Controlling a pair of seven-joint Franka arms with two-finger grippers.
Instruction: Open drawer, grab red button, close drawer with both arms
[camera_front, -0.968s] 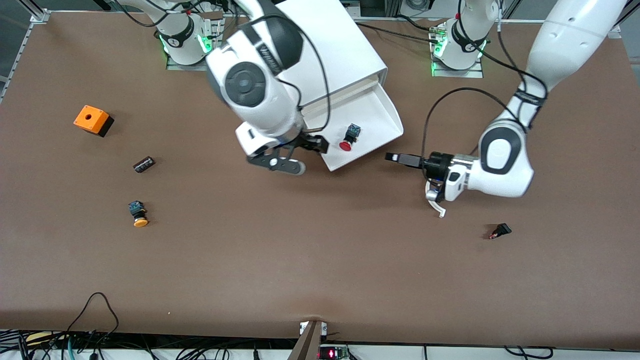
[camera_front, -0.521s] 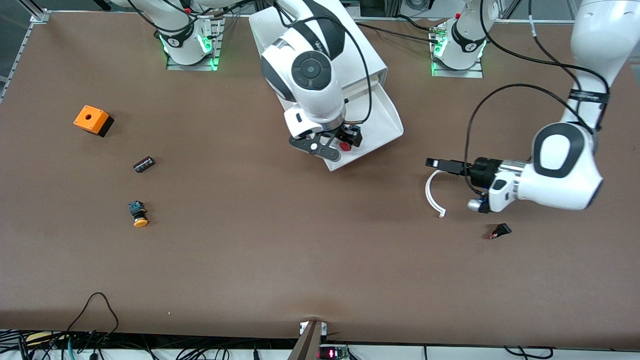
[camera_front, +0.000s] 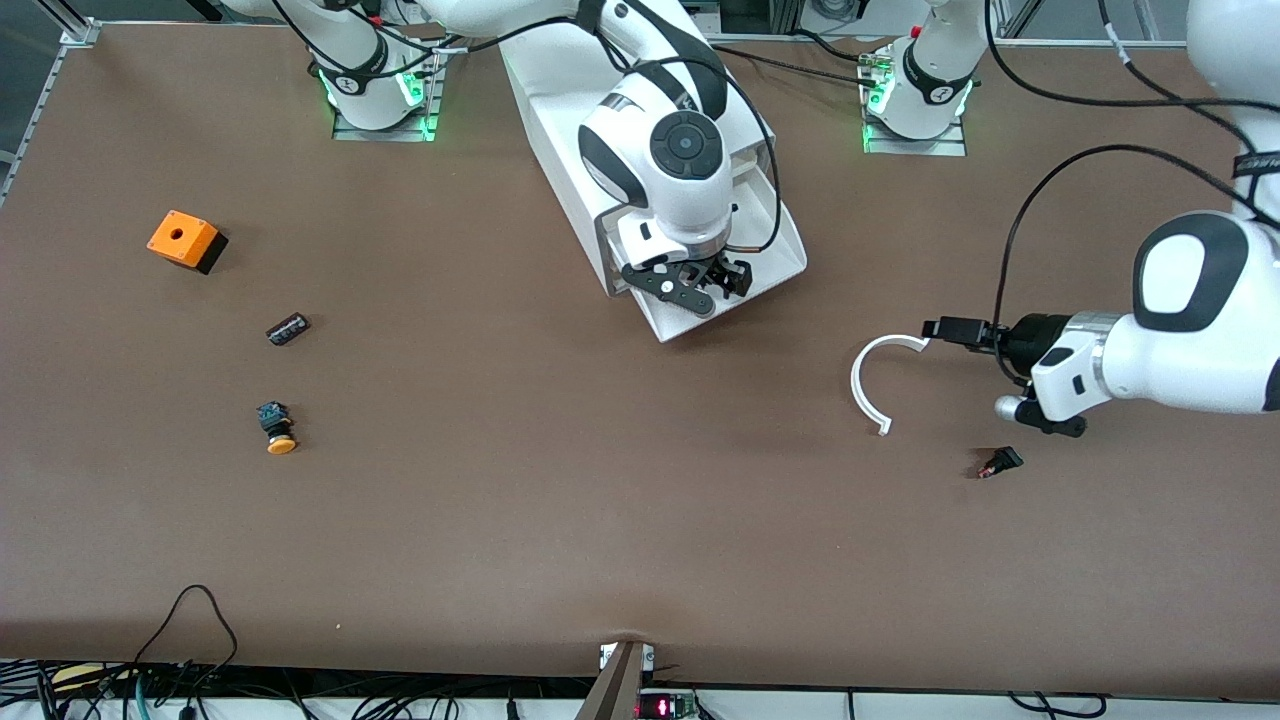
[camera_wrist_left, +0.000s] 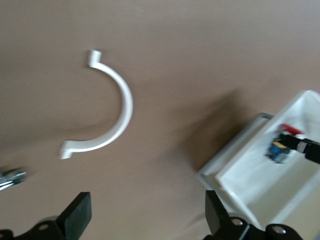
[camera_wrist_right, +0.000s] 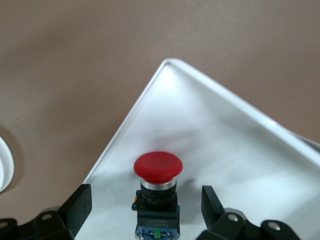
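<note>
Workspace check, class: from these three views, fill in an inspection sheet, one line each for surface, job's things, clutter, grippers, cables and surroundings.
Surface: brown table, bare in the part nearest the front camera.
Job's things: drawer pulled out of the white cabinet; red button lies inside it.
Clutter: orange cube, yellow-capped button and a small dark part toward the right arm's end; white curved strip and a small black part toward the left arm's end.
Grippers: right gripper open over the drawer, fingers either side of the button; left gripper open, beside the curved strip, holding nothing.
Cables: black cables along both arms; more at the table edge nearest the front camera.
Surroundings: metal frame rails at the table's corners.
</note>
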